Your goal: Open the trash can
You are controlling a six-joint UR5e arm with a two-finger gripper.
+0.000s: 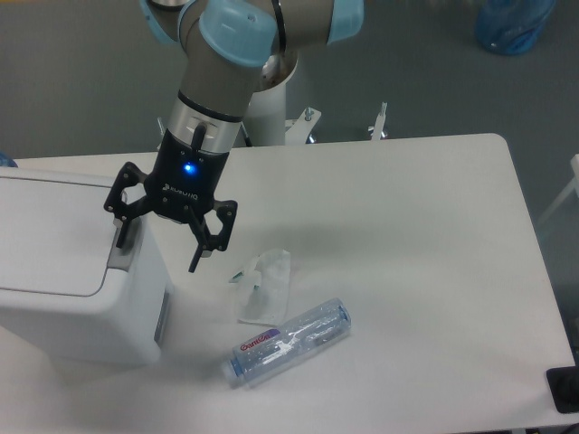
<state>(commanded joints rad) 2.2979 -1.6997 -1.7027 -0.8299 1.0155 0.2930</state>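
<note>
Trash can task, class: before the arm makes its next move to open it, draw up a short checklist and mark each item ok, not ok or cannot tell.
1. Trash can lid shut, flat: ok.
2. Grey latch in view, unblocked: ok.
3. Gripper open, holding nothing: ok.
4. One finger touching the latch: cannot tell.
5. Bottle and crumpled wrapper lying clear of the can: ok.
6. Can steady on the table: cannot tell.

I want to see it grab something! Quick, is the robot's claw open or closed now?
Gripper: open, holding nothing, fingers spread beside the trash can near its grey latch.
</note>
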